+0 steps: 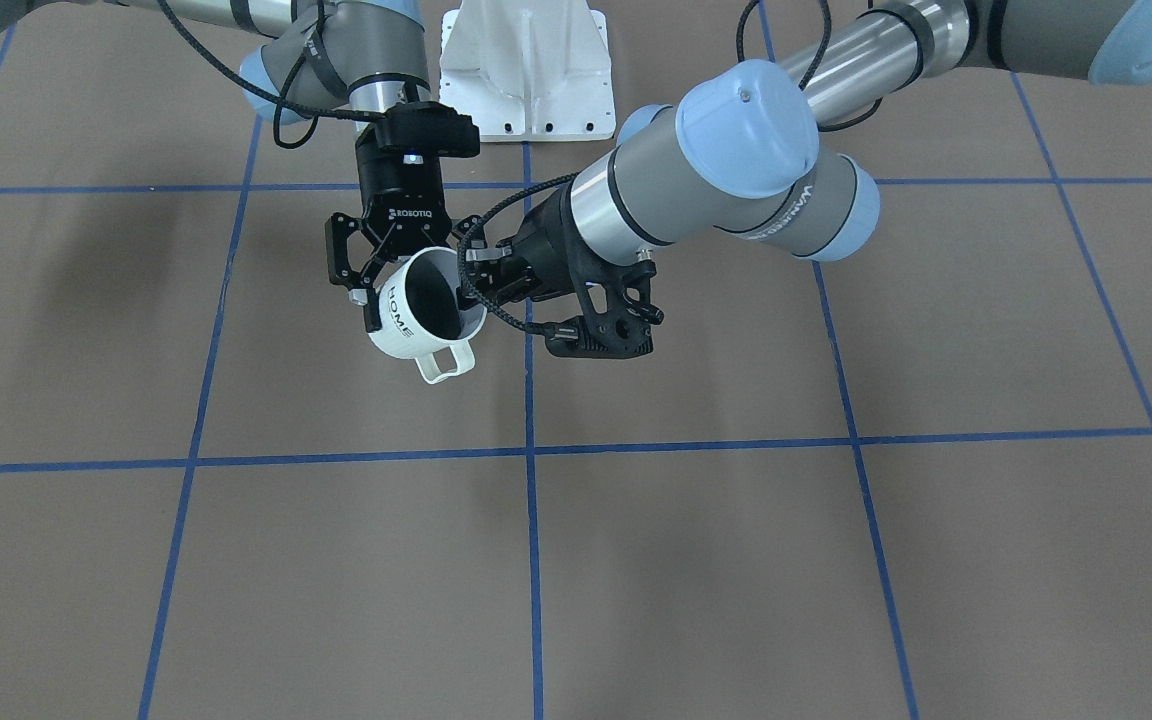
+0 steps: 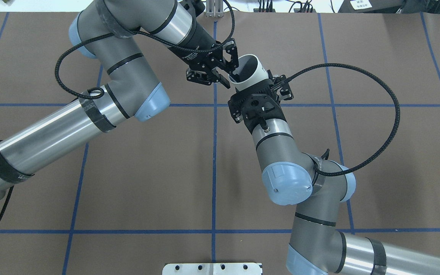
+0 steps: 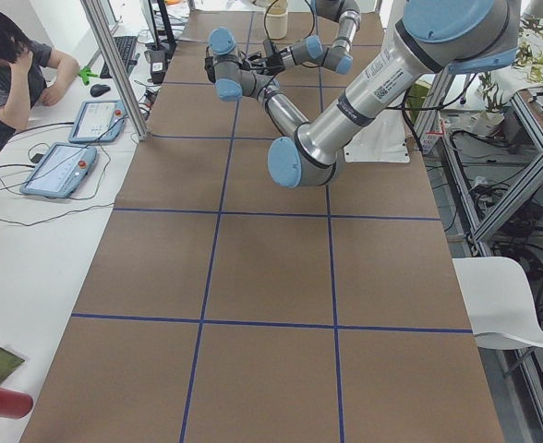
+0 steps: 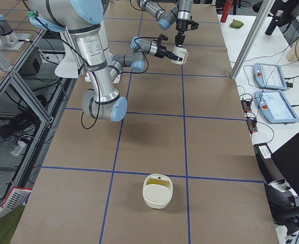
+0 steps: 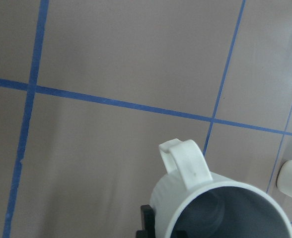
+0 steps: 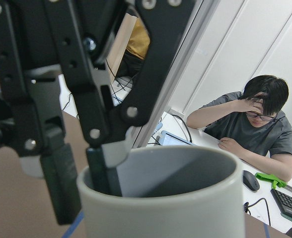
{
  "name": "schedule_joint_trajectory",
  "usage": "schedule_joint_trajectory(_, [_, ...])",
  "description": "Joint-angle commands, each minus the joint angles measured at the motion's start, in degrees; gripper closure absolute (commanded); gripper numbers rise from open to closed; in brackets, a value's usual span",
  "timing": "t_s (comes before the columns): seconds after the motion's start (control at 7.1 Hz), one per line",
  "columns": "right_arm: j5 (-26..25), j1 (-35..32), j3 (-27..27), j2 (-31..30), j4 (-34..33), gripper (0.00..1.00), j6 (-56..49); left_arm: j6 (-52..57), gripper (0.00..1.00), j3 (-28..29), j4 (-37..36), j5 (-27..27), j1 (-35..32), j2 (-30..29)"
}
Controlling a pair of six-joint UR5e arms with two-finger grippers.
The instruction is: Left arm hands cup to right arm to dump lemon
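**Cup between two hands, above the table**

The cup (image 1: 406, 335) looks like glazed ceramic: stiff, smooth enough to slip, and likely to chip if dropped. It is probably safest held across the body, clear of the handle. It hangs tilted over the table (image 1: 736, 560). The left hand (image 2: 230, 75) is closing on the rim, one finger inside and one outside. The right hand (image 2: 260, 87) is spread wide around the body, with one pad against the lettered wall. I cannot tell whether it grips. The lemon cannot be made out in the dark inside.
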State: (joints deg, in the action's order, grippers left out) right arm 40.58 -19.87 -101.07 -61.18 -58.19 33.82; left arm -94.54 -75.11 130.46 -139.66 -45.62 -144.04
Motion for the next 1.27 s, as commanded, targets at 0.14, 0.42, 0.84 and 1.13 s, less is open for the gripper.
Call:
schedule_joint_trajectory(0.14, [0.0, 0.0, -0.1, 0.0, 0.0, 0.0, 1.2, -0.2, 1.0, 0.0, 0.0, -0.1, -0.1, 0.1])
schedule_joint_trajectory(0.42, [-0.4, 0.1, -0.2, -0.3, -0.1, 0.0, 1.3, -0.3, 1.0, 0.0, 0.0, -0.1, -0.2, 0.2])
schedule_joint_trajectory(0.84, [-0.9, 0.8, -0.1, -0.6, 0.0, 0.0, 1.3, 0.5, 1.0, 0.9, -0.2, -0.2, -3.1, 0.3])
schedule_joint_trajectory(1.13, [-0.9, 0.8, -0.1, -0.7, 0.0, 0.0, 1.3, 0.2, 1.0, 2.0, -0.2, -0.2, -6.6, 0.3])
